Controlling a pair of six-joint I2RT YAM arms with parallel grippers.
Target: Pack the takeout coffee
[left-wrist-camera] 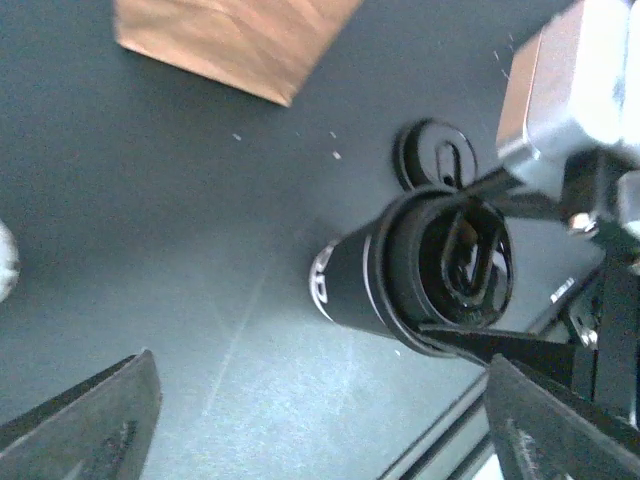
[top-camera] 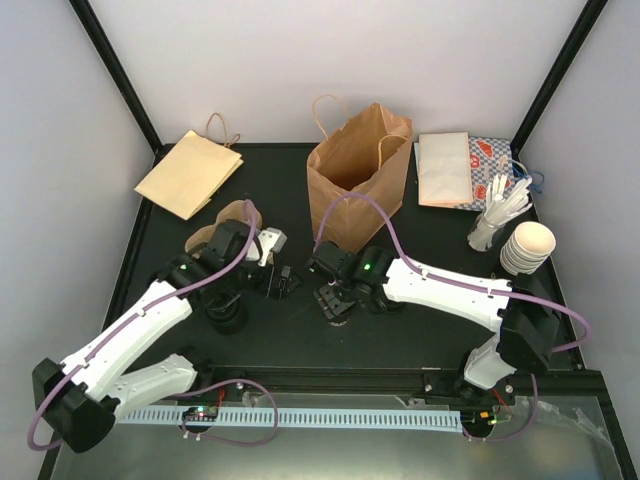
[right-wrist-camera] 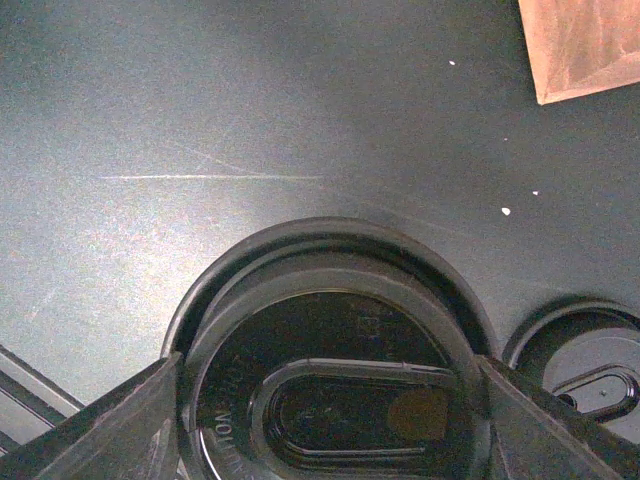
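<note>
A small white shape that looks like the takeout coffee cup [top-camera: 268, 243] stands just behind my left gripper [top-camera: 283, 280]. In the left wrist view the left gripper [left-wrist-camera: 320, 365] is open over bare mat. It faces a black cup with a black lid on it. My right gripper [top-camera: 337, 300] is on that cup. In the right wrist view its fingers [right-wrist-camera: 130, 420] touch both sides of the black lid [right-wrist-camera: 330, 390]. One more black lid [right-wrist-camera: 585, 365] lies flat on the mat beside the cup.
An open brown paper bag [top-camera: 360, 175] stands at the back centre. A flat brown bag [top-camera: 188, 172] lies at the back left, and a brown cup carrier [top-camera: 232, 215] sits behind the left arm. Back right are napkins [top-camera: 445, 168], white cutlery [top-camera: 500, 215] and a stack of cream cups [top-camera: 527, 247].
</note>
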